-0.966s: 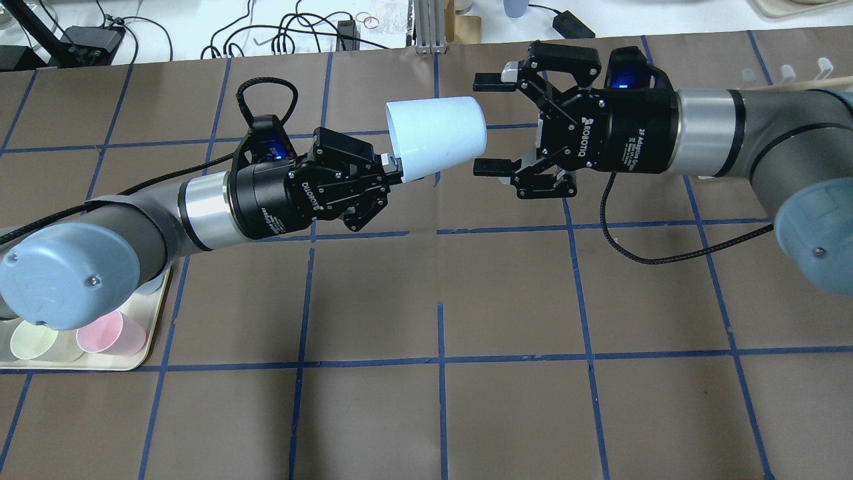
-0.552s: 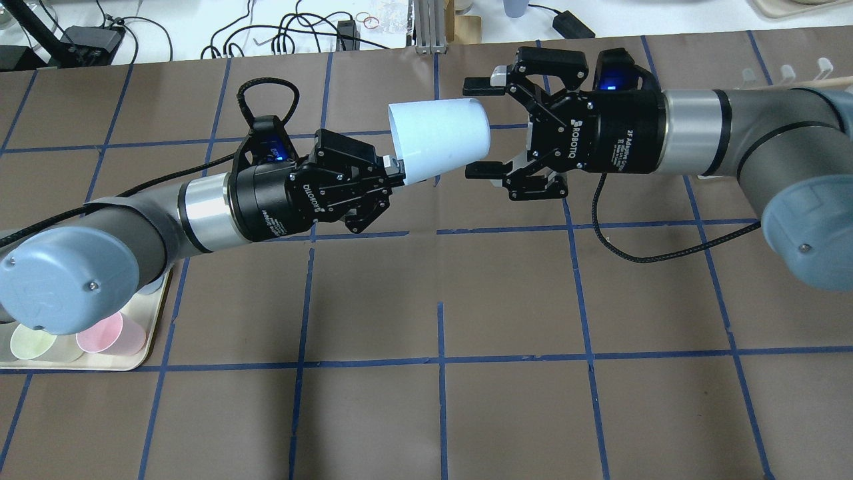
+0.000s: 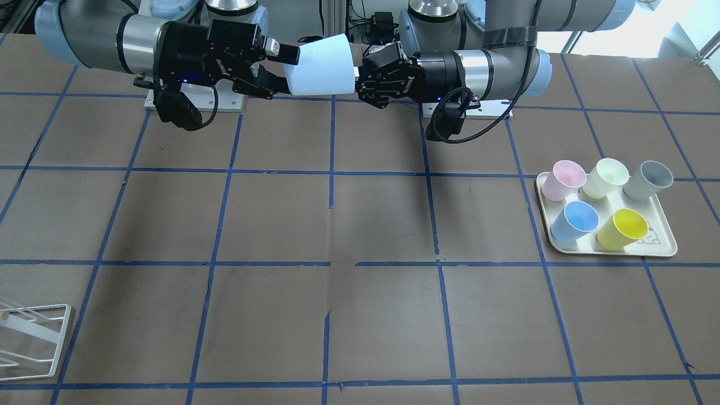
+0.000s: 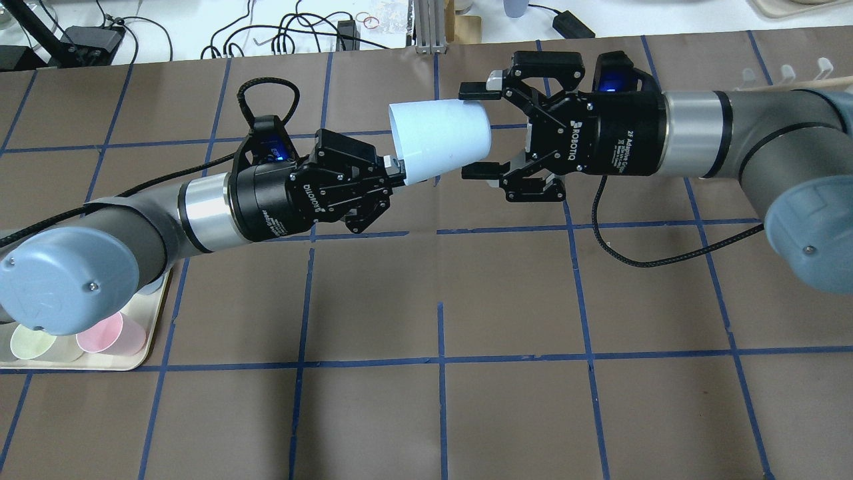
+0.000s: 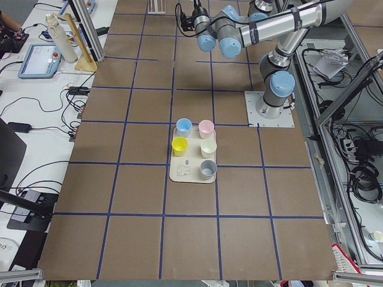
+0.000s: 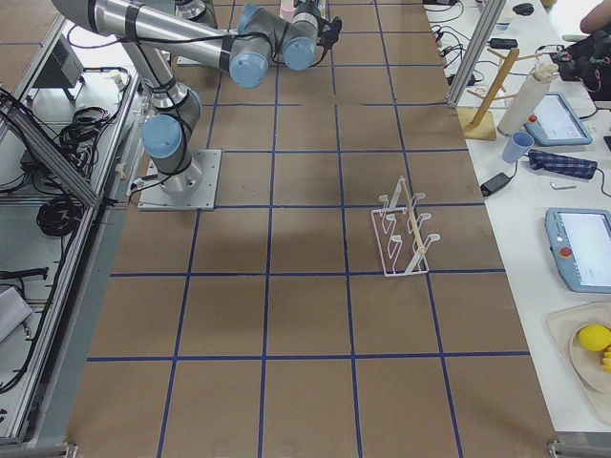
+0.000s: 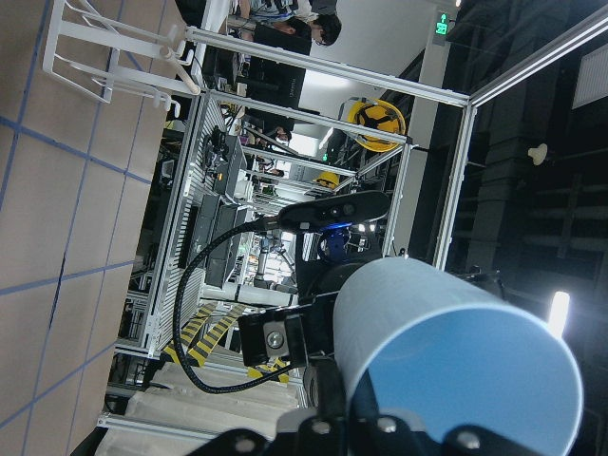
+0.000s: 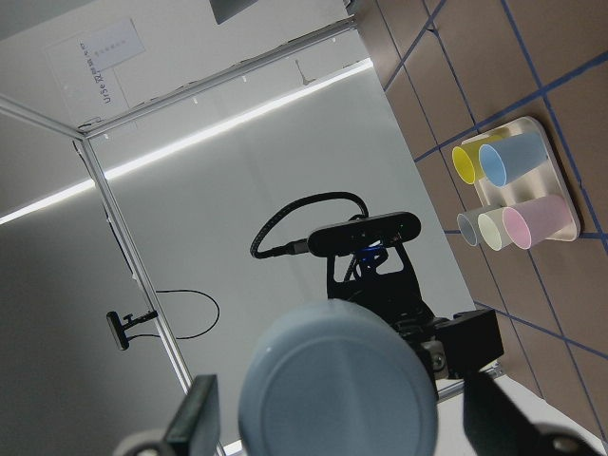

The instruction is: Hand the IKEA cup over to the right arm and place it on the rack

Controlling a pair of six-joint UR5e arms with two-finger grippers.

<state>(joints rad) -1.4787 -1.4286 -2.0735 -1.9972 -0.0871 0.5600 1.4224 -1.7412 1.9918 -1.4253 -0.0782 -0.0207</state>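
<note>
Silver-grey right arm [image 4: 746, 133] advanced from 3 o'clock, wide jaws straddling pale-blue tapered plastic cup [image 4: 440, 137]; left arm [image 4: 133, 210] jaws held rim; handover ready.

In front-facing view, white wire rack [image 3: 60, 337] cut by left edge; overhead, mostly hidden behind silver-grey right arm [image 4: 766, 133]; cream flat tray [image 4: 80, 364] half covered by left arm [image 4: 66, 280]; pale powder-blue plastic cup [image 4: 440, 137] too small in side views.

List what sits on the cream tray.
A pink cup, cream cup, grey cup, blue cup and yellow cup, all upright. The tray floor beneath each is hidden.
</note>
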